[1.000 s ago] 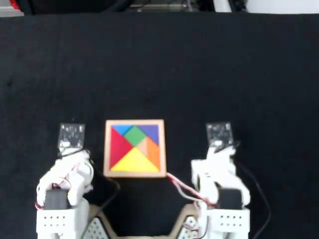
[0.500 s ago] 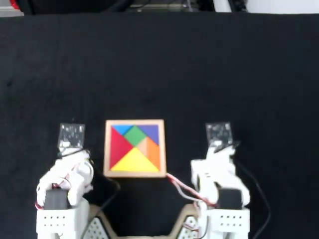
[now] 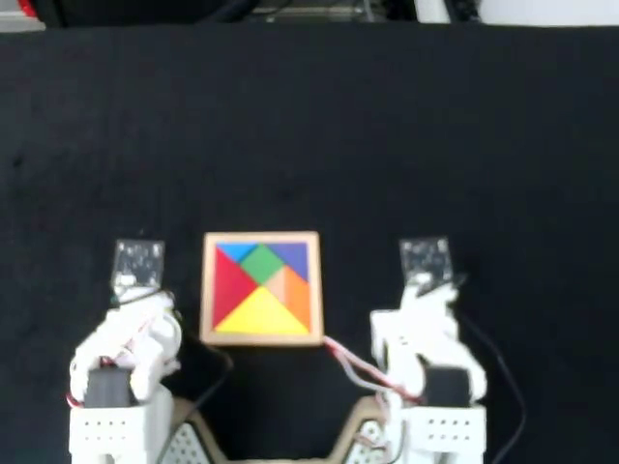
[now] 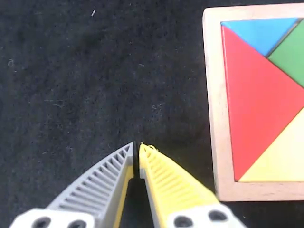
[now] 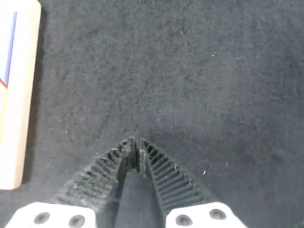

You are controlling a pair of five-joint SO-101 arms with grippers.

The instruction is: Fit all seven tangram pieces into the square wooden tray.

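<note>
The square wooden tray (image 4: 211,95) runs off the left wrist view's edge, cropping the blue piece (image 4: 261,33), green piece (image 4: 292,54) and yellow piece (image 4: 280,161).

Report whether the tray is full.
Full: coloured pieces cover the tray inside its rim, no gaps visible from above.

Square wooden tray (image 3: 261,337), pale rim, flat on black table (image 3: 387,145). Filled flush with seven flat pieces: large red triangle (image 3: 230,288), large yellow triangle (image 3: 258,315), orange piece (image 3: 299,296), peach triangle (image 3: 278,285), green square (image 3: 261,262), blue triangle (image 3: 235,252), violet-blue piece (image 3: 292,253).
</note>
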